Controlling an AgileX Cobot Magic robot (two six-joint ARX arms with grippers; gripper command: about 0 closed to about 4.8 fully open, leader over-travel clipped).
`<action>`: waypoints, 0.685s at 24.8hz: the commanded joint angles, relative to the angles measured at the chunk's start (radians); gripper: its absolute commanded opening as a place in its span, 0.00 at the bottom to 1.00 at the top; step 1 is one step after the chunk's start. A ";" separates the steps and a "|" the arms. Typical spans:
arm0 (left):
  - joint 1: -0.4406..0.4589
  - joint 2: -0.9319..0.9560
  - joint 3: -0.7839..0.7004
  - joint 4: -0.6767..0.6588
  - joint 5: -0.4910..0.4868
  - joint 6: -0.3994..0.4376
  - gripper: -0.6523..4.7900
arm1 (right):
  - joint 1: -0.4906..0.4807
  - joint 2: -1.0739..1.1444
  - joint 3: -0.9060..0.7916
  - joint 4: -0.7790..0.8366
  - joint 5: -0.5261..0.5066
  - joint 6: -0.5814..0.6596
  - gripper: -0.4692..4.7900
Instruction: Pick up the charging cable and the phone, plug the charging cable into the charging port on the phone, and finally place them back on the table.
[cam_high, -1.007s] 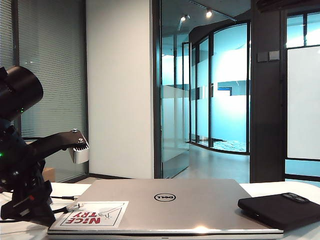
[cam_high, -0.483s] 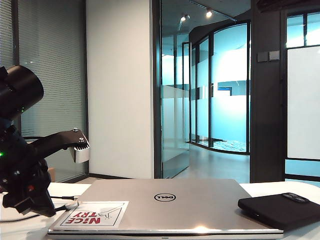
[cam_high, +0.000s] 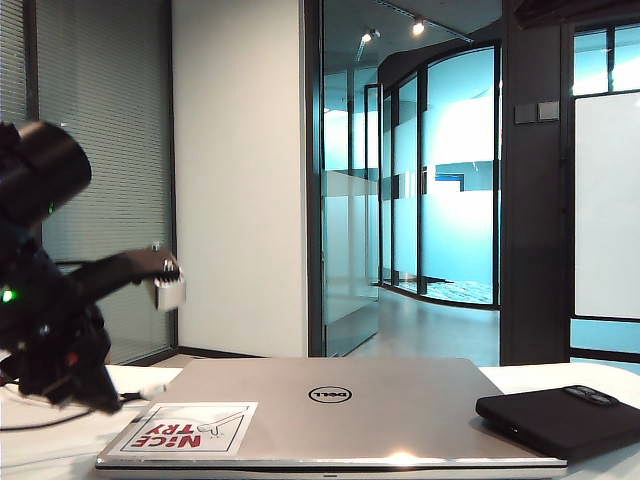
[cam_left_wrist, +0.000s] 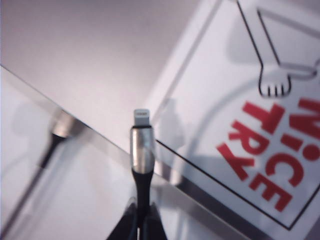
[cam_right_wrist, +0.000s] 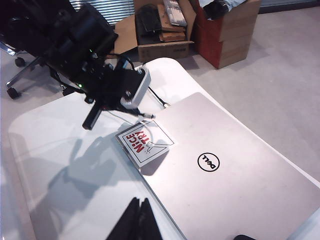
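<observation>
My left gripper (cam_left_wrist: 142, 212) is shut on the charging cable (cam_left_wrist: 142, 152). The cable's silvery-white connector tip sticks out past the jaws, over the laptop's sticker corner. In the exterior view that gripper (cam_high: 98, 392) hangs just above the table (cam_high: 40, 450) at the far left, with the charging cable (cam_high: 152, 390) pointing at the laptop. The phone (cam_high: 560, 420), a flat black slab, lies at the right, partly on the laptop. My right gripper (cam_right_wrist: 140, 204) is shut and empty, hovering above the table (cam_right_wrist: 60, 150) near the laptop's front edge. From there I see the left gripper (cam_right_wrist: 131, 106) and the cable tip (cam_right_wrist: 149, 116).
A closed silver Dell laptop (cam_high: 400, 400) with a red NICE TRY sticker (cam_high: 185, 430) fills the table's middle. Another thin black cable (cam_right_wrist: 161, 101) lies by the laptop's (cam_right_wrist: 240, 170) far corner. Cardboard boxes (cam_right_wrist: 225, 30) and an office chair (cam_right_wrist: 20, 40) stand on the floor beyond.
The left gripper has closed on the charging cable and risen slightly off the table, lifting the connector tip. The right arm and the phone have not moved.
</observation>
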 joint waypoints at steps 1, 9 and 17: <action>0.000 -0.055 0.020 -0.008 0.011 -0.030 0.11 | -0.001 0.000 0.008 0.018 0.003 -0.002 0.08; -0.058 -0.206 0.107 -0.095 0.011 -0.298 0.11 | -0.001 0.002 0.008 0.029 0.086 0.109 0.08; -0.228 -0.267 0.176 -0.056 0.011 -0.599 0.11 | -0.002 0.027 0.008 0.040 0.204 0.373 0.08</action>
